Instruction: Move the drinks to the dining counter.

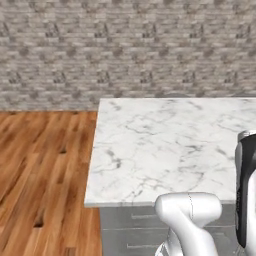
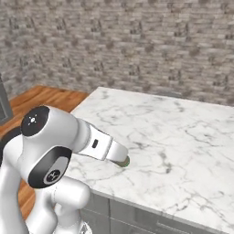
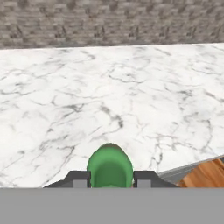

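The tool (image 3: 109, 180) grasps the green bottle (image 3: 109, 168), one dark finger tip pressed to each side of it. In the hand view the bottle sits low between the tips, over the near part of the white marble worktop (image 3: 113, 96). In the right base view a sliver of the bottle (image 2: 122, 162) peeks out past the end of the white arm, just above the worktop (image 2: 183, 137) near its front edge. Grey drawer fronts (image 1: 130, 230) sit under the slab, wooden floor (image 1: 40, 165) lies to the left, and a brick wall (image 1: 125, 45) stands behind.
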{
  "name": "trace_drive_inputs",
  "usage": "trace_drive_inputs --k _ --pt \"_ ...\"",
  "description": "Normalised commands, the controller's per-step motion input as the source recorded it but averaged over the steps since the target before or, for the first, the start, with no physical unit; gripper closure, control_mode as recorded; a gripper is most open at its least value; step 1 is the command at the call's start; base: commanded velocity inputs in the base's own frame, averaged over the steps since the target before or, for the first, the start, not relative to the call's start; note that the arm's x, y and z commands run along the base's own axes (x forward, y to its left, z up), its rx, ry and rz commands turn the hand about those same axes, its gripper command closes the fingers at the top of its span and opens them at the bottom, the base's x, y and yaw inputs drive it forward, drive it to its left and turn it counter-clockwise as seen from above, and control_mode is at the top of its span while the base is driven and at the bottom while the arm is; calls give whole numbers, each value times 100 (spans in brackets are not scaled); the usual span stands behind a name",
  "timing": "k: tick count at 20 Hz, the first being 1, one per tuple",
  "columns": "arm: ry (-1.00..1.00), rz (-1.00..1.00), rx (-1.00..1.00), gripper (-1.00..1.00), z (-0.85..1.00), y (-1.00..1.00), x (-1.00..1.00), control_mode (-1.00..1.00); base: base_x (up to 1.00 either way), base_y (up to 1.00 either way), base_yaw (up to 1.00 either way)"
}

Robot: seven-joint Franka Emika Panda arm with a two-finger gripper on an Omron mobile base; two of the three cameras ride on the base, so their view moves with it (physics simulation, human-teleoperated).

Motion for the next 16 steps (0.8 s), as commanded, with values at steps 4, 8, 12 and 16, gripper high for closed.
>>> trace_drive_inputs --k 4,8,12,16 --pt "0 0 0 100 0 0 0 100 99 30 -26" --pt "1 -6 0 100 0 6 23 -100 72 21 -19" --pt "21 -5 0 100 5 16 73 -100 0 0 0" --pt "27 0 0 100 14 1 65 -100 0 0 0"
